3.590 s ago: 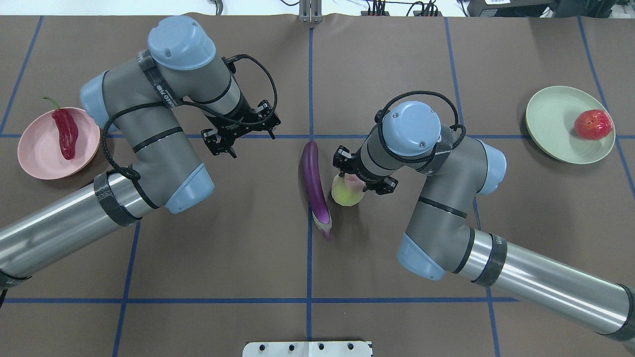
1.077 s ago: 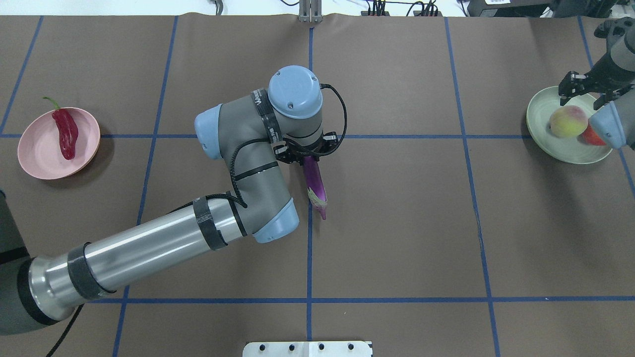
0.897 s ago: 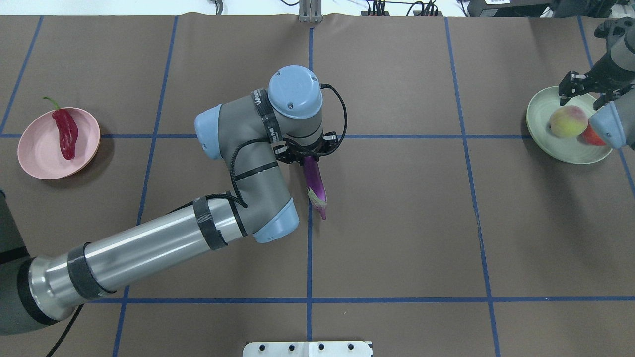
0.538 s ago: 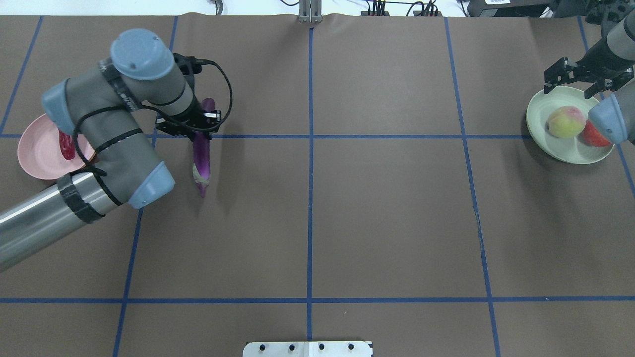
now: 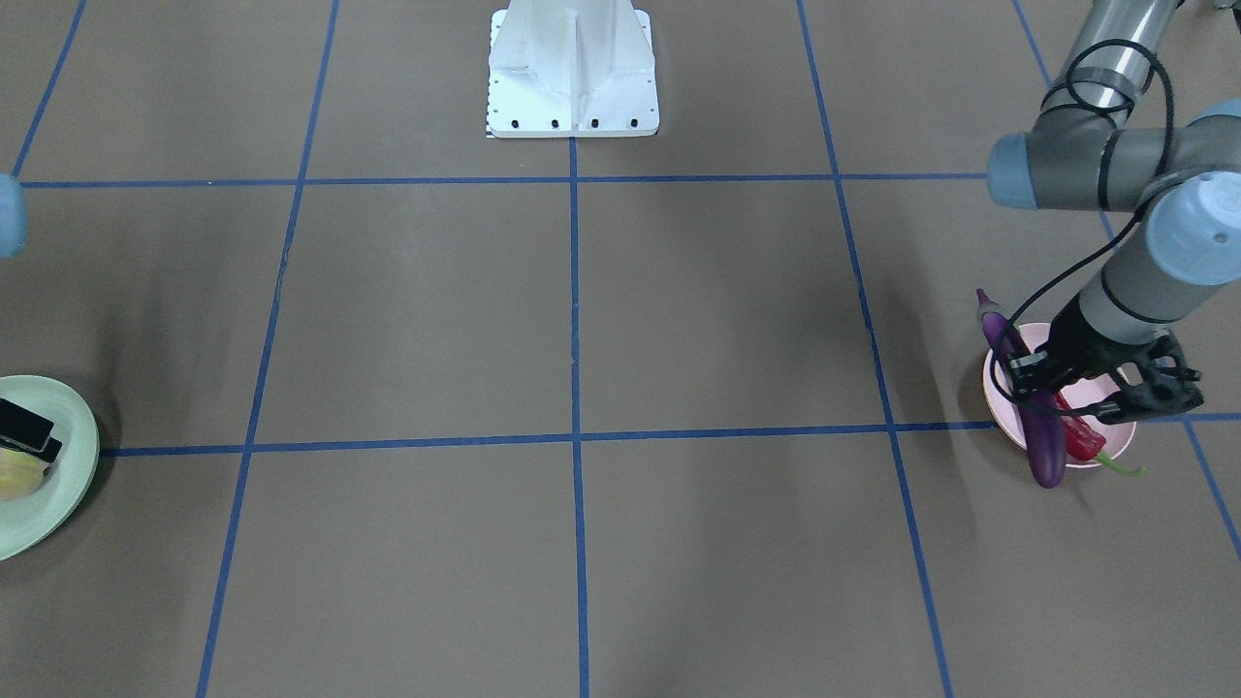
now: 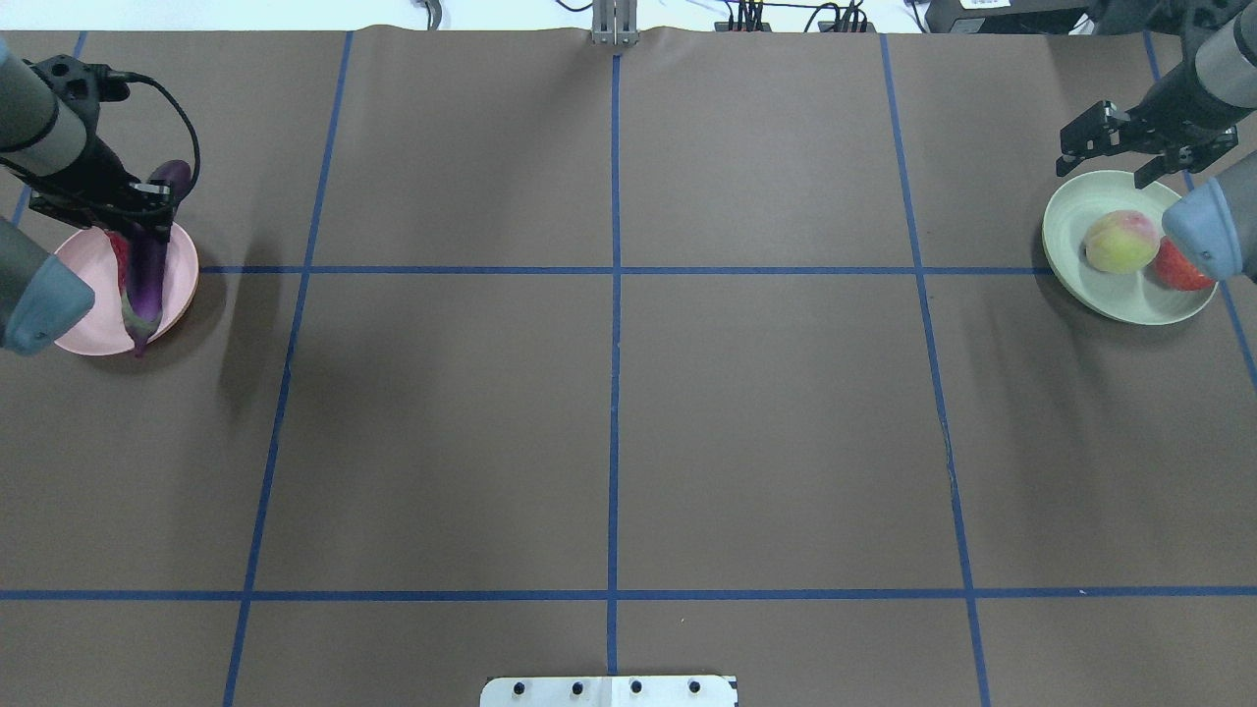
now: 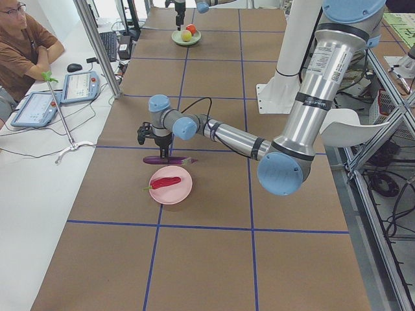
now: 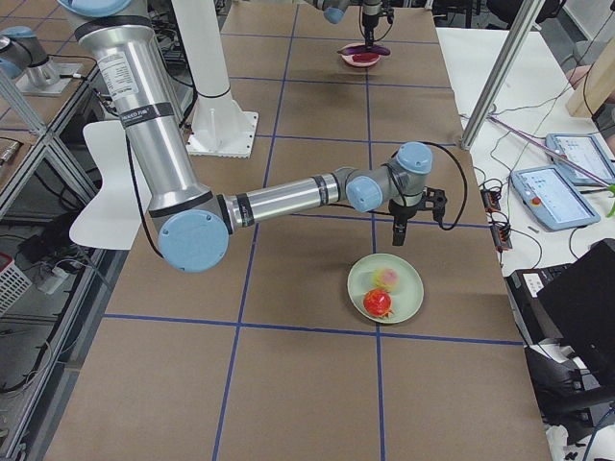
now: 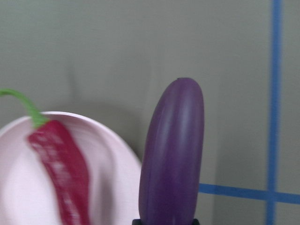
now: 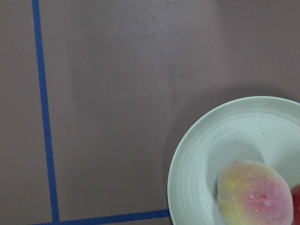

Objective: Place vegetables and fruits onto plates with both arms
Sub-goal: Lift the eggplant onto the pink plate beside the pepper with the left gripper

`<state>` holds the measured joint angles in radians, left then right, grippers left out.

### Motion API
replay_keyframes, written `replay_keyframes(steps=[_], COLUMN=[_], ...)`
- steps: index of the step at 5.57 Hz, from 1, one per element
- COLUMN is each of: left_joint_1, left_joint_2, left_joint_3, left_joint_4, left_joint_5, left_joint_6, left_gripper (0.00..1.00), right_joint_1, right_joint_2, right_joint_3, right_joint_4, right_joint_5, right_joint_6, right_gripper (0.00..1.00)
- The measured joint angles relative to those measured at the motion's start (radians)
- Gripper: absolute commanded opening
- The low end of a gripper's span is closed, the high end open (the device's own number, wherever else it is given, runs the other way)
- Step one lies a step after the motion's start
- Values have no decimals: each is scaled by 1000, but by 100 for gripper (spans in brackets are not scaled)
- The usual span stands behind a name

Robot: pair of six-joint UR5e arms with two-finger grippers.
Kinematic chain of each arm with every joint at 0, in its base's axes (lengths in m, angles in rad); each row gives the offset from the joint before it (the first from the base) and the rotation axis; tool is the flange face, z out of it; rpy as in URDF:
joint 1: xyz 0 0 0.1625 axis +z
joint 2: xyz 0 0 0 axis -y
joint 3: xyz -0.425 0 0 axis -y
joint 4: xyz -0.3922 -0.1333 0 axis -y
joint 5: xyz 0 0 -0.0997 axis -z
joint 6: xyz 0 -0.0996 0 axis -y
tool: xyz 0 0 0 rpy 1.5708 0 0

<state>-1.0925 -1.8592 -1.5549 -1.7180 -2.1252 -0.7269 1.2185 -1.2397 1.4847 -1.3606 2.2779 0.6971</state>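
Left fingers (image 5: 1028,366) clamp the eggplant (image 6: 145,275) over the pink plate (image 6: 93,314), ready to release beside the chili (image 7: 166,183); right fingers (image 6: 1147,177) hang apart, empty.

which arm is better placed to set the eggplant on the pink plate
Left: its jaws hold the eggplant at the pink plate; the right arm is far off by the green plate.

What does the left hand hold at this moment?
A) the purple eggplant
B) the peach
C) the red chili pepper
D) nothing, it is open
A: the left hand is shut on the eggplant, which hangs at the pink plate, while the chili pepper lies free on that plate.
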Motion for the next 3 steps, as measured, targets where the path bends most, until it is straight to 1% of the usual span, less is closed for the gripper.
replay_keyframes(steps=[1,2,3], left_joint_1=[-28,-37,-39], left_joint_2=[39,62,69], left_joint_3=[10,30,43], left_joint_4=[0,0,1], left_joint_5=[-14,-19,-21], left_joint_6=[39,51,53], left_gripper=[46,99,100], right_joint_1=[0,-1,0], right_joint_2=[-2,-4,-4], right_joint_3=[0,0,3], right_joint_4=[0,0,0], right_joint_5=[8,10,11], right_joint_6=[0,-1,0], right_gripper=[100,100,100])
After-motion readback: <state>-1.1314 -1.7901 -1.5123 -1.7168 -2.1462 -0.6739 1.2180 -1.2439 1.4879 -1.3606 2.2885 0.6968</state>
